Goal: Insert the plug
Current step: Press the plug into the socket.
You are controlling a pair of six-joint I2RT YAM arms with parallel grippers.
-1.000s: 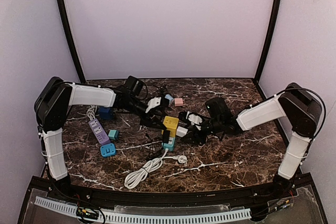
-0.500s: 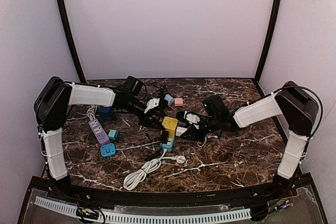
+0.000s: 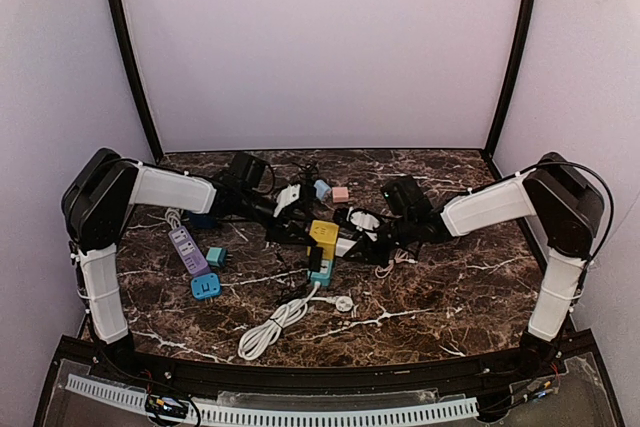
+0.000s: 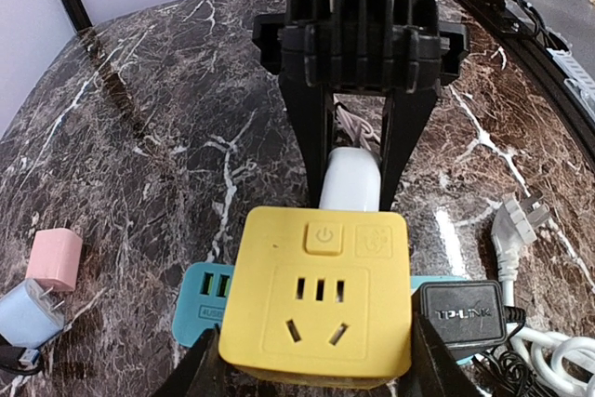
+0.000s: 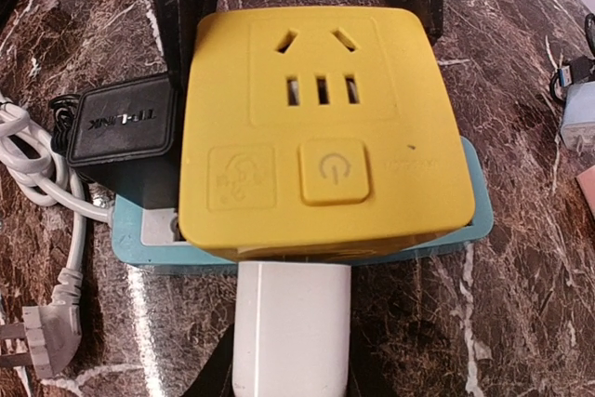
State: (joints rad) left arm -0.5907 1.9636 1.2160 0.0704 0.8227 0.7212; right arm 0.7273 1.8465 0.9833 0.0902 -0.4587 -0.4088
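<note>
Contact is made near the middle of the marble table [image 3: 470,287]: the white plug [image 5: 291,323] butts end-on against the yellow socket cube [image 4: 316,299], on the side nearest its power button. The plug's prongs are hidden, so how far it is seated cannot be told. The right gripper [image 4: 351,194] pinches the white plug between its two fingers, one on each flank. The left gripper [image 4: 314,371] clamps the yellow socket cube from the opposite side, a finger pressed to each side wall, with the socket face turned upward. The cube sits directly over the teal power strip [image 5: 476,200] — whether it rests on it or hangs just clear cannot be told. A black TP-LINK adapter [image 5: 125,123] sits just beside the cube, and a white cable [image 3: 272,327] lies toward the near edge.
</note>
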